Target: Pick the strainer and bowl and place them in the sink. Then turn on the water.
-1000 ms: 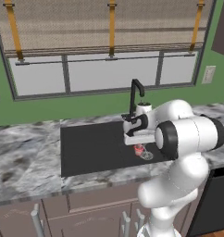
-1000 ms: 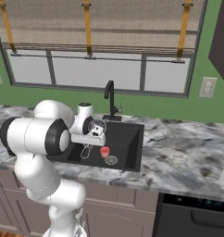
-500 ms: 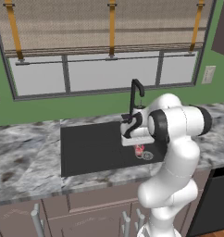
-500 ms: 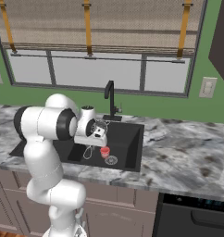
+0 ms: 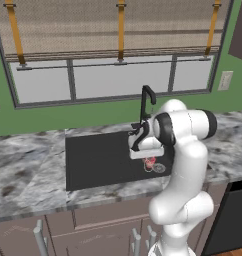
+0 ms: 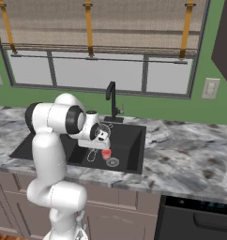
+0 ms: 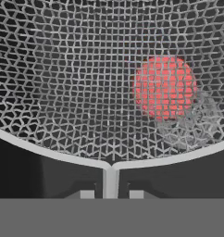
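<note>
Strainer mesh sits right in front of the hand camera, its wire rim curving across the lower part of the view and its thin handle running down between the 2 dark fingertips. The pincer is nearly together, clamped on that handle. Through the mesh a red disc glows, which I take to be the bowl in the sink below.

From the right base view, the pincer hangs over the right part of the black basin, near the front edge of the surface, with the strainer dangling under it. A small red bowl and the round metal drain lie on the basin floor just below.

Farther back, the slim black faucet rises at the rear edge of the sink, and no stream falls from its spout.

My judgement: step 1 is nearly done, the strainer carried over the sink but not released. The bowl is already in the sink, so releasing the strainer is likely left, then the water.
</note>
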Controlling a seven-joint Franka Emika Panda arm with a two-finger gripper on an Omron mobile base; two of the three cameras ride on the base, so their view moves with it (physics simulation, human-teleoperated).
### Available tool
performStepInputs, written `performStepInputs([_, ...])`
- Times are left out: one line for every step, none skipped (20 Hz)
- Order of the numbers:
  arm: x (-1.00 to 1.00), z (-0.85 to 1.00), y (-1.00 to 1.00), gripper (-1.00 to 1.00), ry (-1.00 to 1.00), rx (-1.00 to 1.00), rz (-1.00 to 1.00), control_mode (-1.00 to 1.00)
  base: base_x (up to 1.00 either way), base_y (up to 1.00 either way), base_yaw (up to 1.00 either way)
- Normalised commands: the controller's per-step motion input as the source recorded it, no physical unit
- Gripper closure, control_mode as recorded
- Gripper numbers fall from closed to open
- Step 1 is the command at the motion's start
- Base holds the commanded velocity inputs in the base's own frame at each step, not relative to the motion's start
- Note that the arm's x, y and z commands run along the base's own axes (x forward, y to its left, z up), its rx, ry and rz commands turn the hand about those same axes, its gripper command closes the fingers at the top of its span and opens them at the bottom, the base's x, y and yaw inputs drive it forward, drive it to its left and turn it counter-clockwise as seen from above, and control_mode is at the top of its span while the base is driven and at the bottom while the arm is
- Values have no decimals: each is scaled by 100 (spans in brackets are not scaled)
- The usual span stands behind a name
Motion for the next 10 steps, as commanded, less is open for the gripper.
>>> performStepInputs([25, -19, -4, 100, 0, 0, 1, -100, 0, 0, 0])
performStepInputs([26, -18, -4, 100, 0, 1, 1, -100, 0, 0, 0])
performStepInputs([29, -11, -9, 100, 0, 2, 1, -100, 0, 0, 0])
performStepInputs([27, -11, -16, 100, 0, 2, 2, -100, 0, 0, 0])
performStepInputs([24, -12, -16, 100, 0, 2, 2, -100, 0, 0, 0])
performStepInputs([25, -14, -19, 100, 0, 3, 2, -100, 0, 0, 0])
performStepInputs([25, -15, -20, 100, 0, 3, 3, -100, 0, 0, 0])
performStepInputs([23, -15, -19, 100, 0, 3, 3, -100, 0, 0, 0])
performStepInputs([23, -14, -21, 100, 0, 3, 2, -100, 0, 0, 0])
performStepInputs([23, -14, -21, 100, 0, 3, 2, -100, 0, 0, 0])
